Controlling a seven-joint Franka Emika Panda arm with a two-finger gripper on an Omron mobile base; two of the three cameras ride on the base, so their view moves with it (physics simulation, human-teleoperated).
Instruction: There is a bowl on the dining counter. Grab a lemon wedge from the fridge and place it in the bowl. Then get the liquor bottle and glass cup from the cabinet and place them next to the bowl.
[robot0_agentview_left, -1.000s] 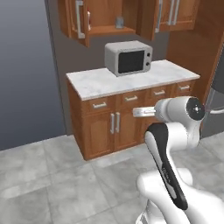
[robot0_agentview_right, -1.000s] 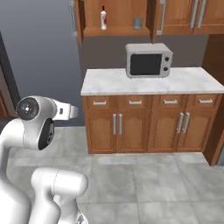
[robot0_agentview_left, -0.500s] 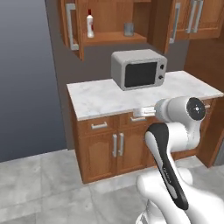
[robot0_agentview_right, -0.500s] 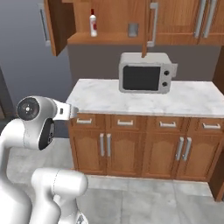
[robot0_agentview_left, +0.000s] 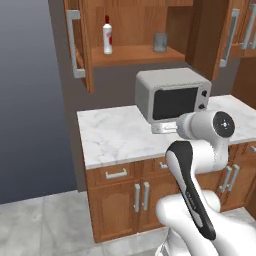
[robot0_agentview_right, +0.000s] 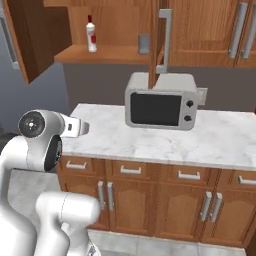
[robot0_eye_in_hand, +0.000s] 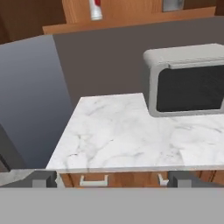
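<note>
No legible text, brand or number was found. The band on the liquor bottle (robot0_agentview_left: 107, 35) and the microwave (robot0_agentview_right: 161, 102) controls are too small to be read.

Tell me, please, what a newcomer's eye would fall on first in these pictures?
Probably the open wooden wall cabinet, where the liquor bottle stands on the shelf's left and the glass cup on its right. Below sits a grey microwave on the marble counter, with the white arm in front, its gripper open.
</note>
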